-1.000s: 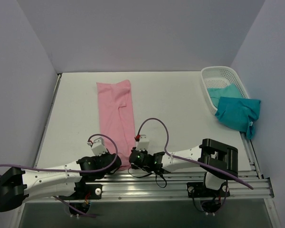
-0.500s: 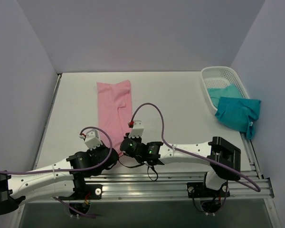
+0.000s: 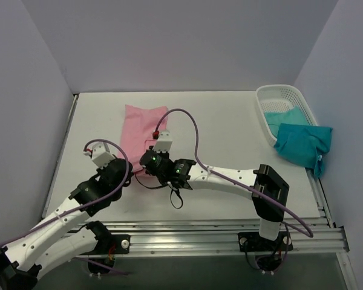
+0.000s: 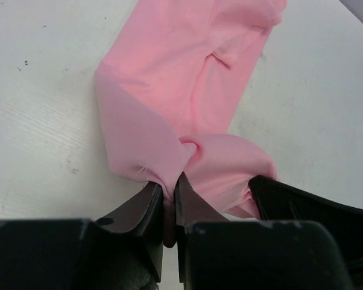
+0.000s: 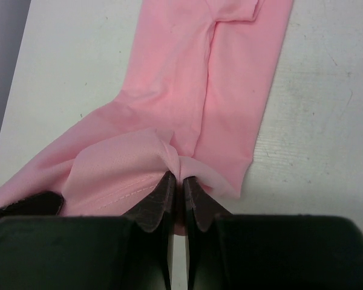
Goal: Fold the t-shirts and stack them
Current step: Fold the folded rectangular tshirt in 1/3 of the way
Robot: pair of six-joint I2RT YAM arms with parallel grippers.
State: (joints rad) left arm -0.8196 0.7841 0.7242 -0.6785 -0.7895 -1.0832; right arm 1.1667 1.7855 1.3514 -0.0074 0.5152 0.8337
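Fold step: lift the near hem of the pink t-shirt [image 3: 143, 124] w/ both corners level, carry it far-ward, and lay it square on the far hem. The shirt lies left-centre on the counter [image 3: 230, 133]. Left gripper [image 4: 169, 194] and right gripper [image 5: 176, 181] each pinch the hem tight. Both arms reach fwd, raised, side by side.

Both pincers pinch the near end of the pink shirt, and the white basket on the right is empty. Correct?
Not quite: the basket is not empty. The top view shows one teal shirt inside it and a second teal shirt lying over its near end. The left pincer and right pincer do pinch the pink shirt.
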